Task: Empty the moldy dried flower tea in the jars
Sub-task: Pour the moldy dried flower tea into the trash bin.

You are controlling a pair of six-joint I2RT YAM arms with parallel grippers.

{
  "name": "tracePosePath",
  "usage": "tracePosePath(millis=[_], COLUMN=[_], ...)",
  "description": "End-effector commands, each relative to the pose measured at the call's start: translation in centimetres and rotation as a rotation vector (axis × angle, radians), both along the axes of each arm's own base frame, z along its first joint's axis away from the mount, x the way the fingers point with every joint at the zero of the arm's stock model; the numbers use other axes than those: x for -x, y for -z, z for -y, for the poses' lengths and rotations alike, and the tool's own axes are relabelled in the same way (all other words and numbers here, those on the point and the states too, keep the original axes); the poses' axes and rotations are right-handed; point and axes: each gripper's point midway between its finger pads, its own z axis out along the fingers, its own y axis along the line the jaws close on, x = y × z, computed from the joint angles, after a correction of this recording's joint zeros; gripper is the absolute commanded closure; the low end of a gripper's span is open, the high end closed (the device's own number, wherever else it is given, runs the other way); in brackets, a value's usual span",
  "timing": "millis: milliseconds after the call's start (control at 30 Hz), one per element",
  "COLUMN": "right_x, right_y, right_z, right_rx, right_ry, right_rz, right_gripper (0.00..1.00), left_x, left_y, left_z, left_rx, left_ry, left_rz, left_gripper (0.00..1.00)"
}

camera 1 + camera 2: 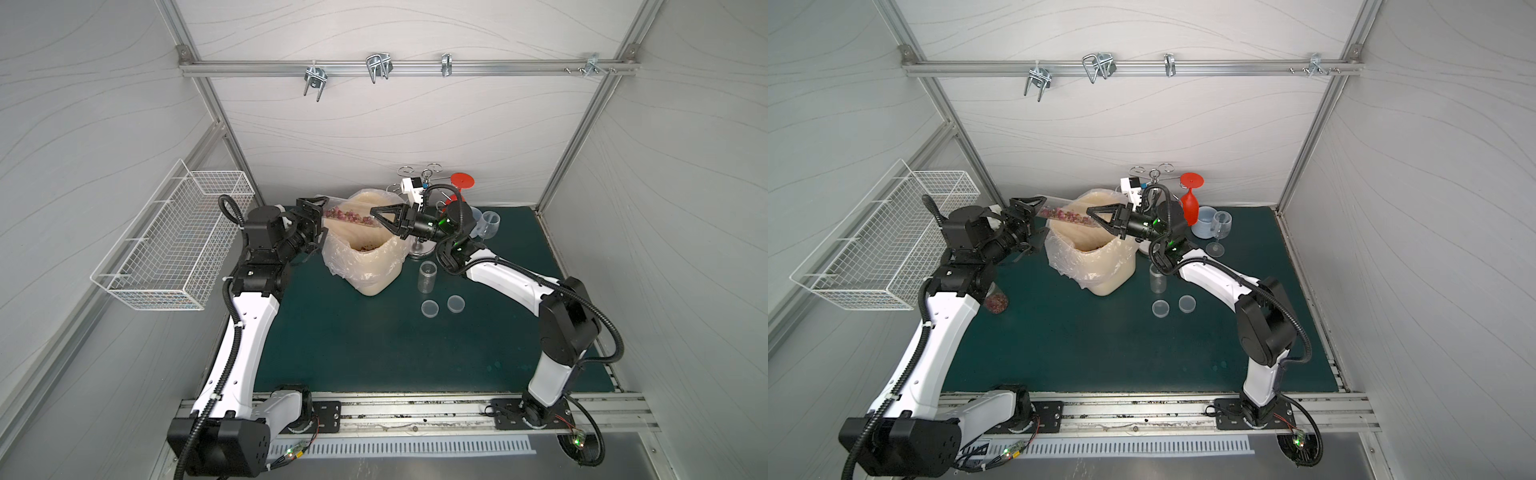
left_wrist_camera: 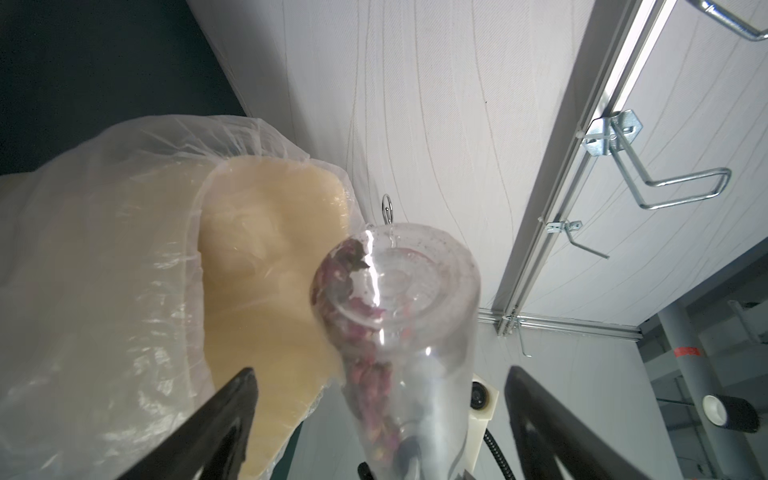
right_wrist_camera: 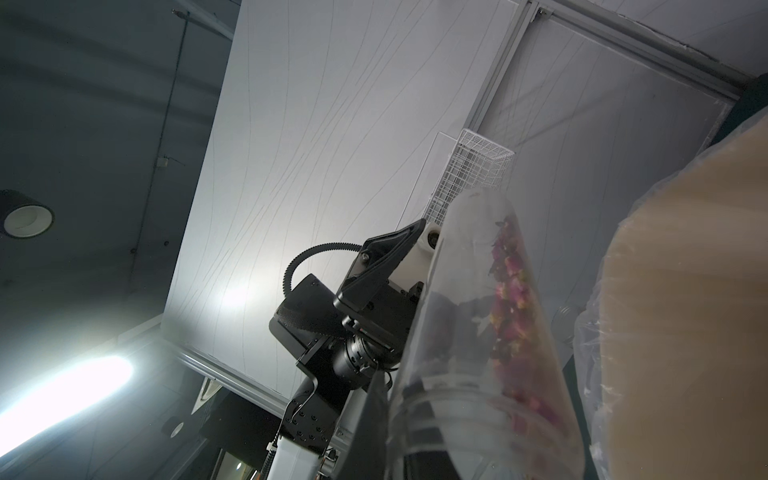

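Observation:
The tall narrow jar (image 1: 349, 218) (image 1: 1067, 217) lies almost level above a beige bin (image 1: 376, 274) lined with a clear bag. The moldy dried flower tea (image 2: 365, 374) (image 3: 511, 307) rests along the jar's lower side. My right gripper (image 1: 376, 219) is shut on the jar's mouth end. My left gripper (image 1: 321, 220) (image 2: 382, 370) is open, its jaws standing either side of the jar's base with gaps. An empty short jar (image 1: 428, 276) stands upright right of the bin, with two lids (image 1: 430, 308) (image 1: 456, 303) in front of it. Another jar (image 1: 996, 301) holding tea is half hidden under the left arm.
A red wine glass (image 1: 462, 183) hangs on a rack at the back. A pale blue mug (image 1: 1206, 222) and a clear wine glass (image 1: 1219, 226) stand behind the right arm. A white wire basket (image 1: 174, 245) hangs on the left wall. Some tea bits (image 1: 365, 248) lie inside the bin.

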Motion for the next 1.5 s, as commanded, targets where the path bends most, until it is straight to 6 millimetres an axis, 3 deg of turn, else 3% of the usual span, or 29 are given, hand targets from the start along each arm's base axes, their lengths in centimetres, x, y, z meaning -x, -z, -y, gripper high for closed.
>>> tracePosePath(millis=[0,133,267,467,600,1067,1200,1467], right_x=[1.9,2.1,2.3,1.6,0.7,-1.3,-0.7,2.2], right_y=[-3.0,-2.5,-2.3,-1.7,-1.2,0.7,1.6,4.5], right_z=[0.4,-0.1,-0.5,-0.6,-0.1,4.0,5.2,8.8], right_rx=[-0.074,-0.065,-0.063,-0.053,-0.039,0.136,0.253,0.501], right_ry=[-0.024,-0.034,-0.040,-0.023,0.000,0.223,0.276,0.319], right_rz=[0.038,0.027,0.021,0.012,0.011,0.139,0.230,0.412], right_gripper=[1.00,1.00,1.00,1.00,0.87,0.43,0.29,0.12], left_x=[-0.8,-1.7,-2.5,-2.9,-3.3,-4.5,-4.6,-4.9], left_y=[-2.7,-2.7,-2.3,-1.6,-1.0,-2.0,-2.8,-2.9], left_z=[0.5,0.8,1.0,0.9,0.6,-1.9,-3.0,-3.6], left_rx=[0.077,0.115,0.143,0.135,0.111,-0.184,-0.317,-0.515], left_ry=[0.026,0.047,0.052,0.047,0.032,-0.070,-0.117,-0.135], left_rz=[0.086,0.095,0.096,0.087,0.082,0.141,0.179,0.219], left_gripper=[0.08,0.15,0.40,0.62,0.72,0.84,0.85,0.92])
